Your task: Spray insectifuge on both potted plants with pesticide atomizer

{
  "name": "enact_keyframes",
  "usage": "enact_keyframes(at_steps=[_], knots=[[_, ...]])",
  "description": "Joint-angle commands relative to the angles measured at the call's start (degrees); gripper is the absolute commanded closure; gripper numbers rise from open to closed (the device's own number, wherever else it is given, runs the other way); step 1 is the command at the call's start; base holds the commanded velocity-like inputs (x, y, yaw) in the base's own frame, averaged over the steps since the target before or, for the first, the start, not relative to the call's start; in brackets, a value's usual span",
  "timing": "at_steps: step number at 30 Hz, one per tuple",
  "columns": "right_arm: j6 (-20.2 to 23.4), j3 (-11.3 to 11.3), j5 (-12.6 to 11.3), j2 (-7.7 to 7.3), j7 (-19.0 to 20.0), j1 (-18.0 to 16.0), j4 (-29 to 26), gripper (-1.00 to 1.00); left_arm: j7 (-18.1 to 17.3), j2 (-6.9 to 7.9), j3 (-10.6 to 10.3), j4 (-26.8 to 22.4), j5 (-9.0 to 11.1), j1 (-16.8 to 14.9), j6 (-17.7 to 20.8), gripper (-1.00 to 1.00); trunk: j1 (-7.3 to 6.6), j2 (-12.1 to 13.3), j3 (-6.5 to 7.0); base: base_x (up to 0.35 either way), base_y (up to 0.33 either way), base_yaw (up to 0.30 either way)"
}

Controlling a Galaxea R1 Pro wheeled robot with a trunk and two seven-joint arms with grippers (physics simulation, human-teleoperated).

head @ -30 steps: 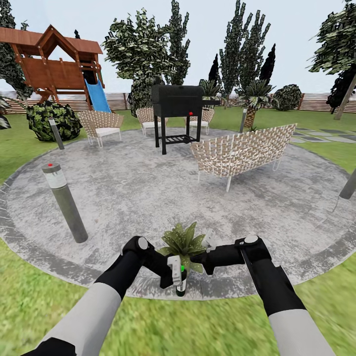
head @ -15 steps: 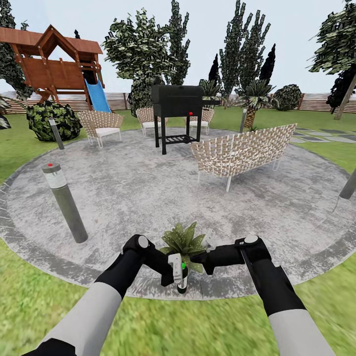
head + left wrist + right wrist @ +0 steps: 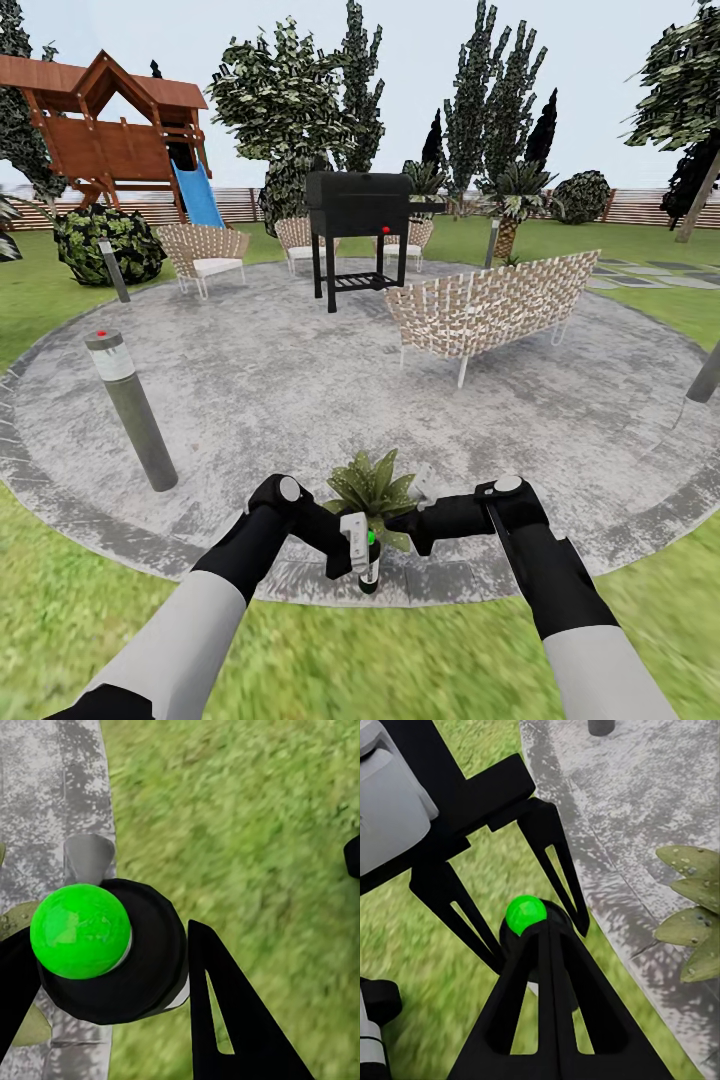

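I am looking across the garden (image 3: pixel 60 290) from the lawn edge of the round stone patio (image 3: pixel 300 400). Far left, a wooden playhouse (image 3: pixel 100 130) with a blue slide is standing behind a grey lamp post (image 3: pixel 130 410). Nearer me, my left tool (image 3: pixel 352 548) is gripping the pesticide atomizer (image 3: pixel 369 568), which is held up in the air over the patio's rim, a green ball on its top. In the left wrist view the fingers (image 3: pixel 232 1020) are sitting on either side of the dark bottle (image 3: pixel 127 960). Just behind it, a potted plant (image 3: pixel 373 492) is spreading speckled leaves between my two arms. My right tool (image 3: pixel 420 500) is hovering beside the plant; I cannot tell how wide it is. Further back, a black grill (image 3: pixel 358 215) and a woven sofa (image 3: pixel 490 305) are standing on the stone.
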Motion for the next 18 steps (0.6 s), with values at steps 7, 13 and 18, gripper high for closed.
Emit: enact_keyframes(at_steps=[7,13,18], knots=[[0.5,0.0,0.3,0.05,0.3,0.0,-0.1,1.00,-0.2,-0.01,0.0,-0.1,4.0,0.0,0.4,1.00,-0.01,0.0,-0.06,0.000,0.000,0.000],[0.5,0.0,0.3,0.05,0.3,0.0,-0.1,1.00,-0.2,-0.01,0.0,-0.1,4.7,0.0,0.4,1.00,-0.01,0.0,-0.06,0.000,0.000,0.000],[0.5,0.0,0.3,0.27,0.3,0.0,-0.1,1.00,-0.2,-0.01,0.0,-0.1,4.7,0.0,0.3,1.00,-0.01,0.0,-0.06,0.000,0.000,0.000]])
